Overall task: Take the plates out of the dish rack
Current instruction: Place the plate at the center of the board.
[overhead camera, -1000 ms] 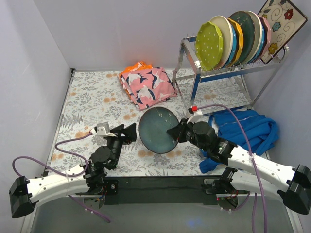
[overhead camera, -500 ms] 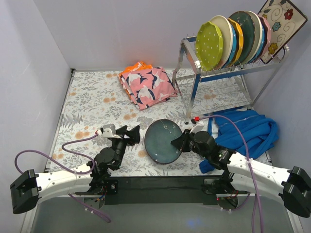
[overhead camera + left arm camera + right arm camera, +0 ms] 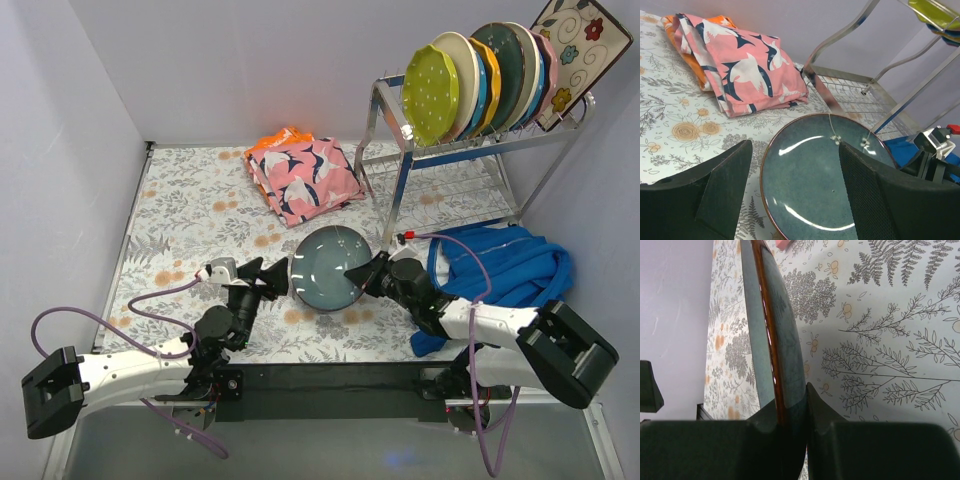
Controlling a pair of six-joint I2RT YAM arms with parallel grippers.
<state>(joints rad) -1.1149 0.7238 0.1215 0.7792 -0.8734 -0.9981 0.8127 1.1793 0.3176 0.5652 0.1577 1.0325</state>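
One dark teal plate [image 3: 325, 268] is out of the rack. It's mid-frame in the top view, low over the table [image 3: 190, 210], tipped up with its face turned toward the left side. In the right wrist view it's edge-on, rim running top to bottom. The right gripper [image 3: 366, 272] is clamped on its right rim. The left gripper [image 3: 272, 280] is spread wide just beside the left rim, holding nothing. Nine more plates [image 3: 460, 75] stand on edge in the dish rack [image 3: 400, 190] at upper right: eight round, one square. There's also one pink cloth [image 3: 305, 178] and one blue garment [image 3: 520, 265].
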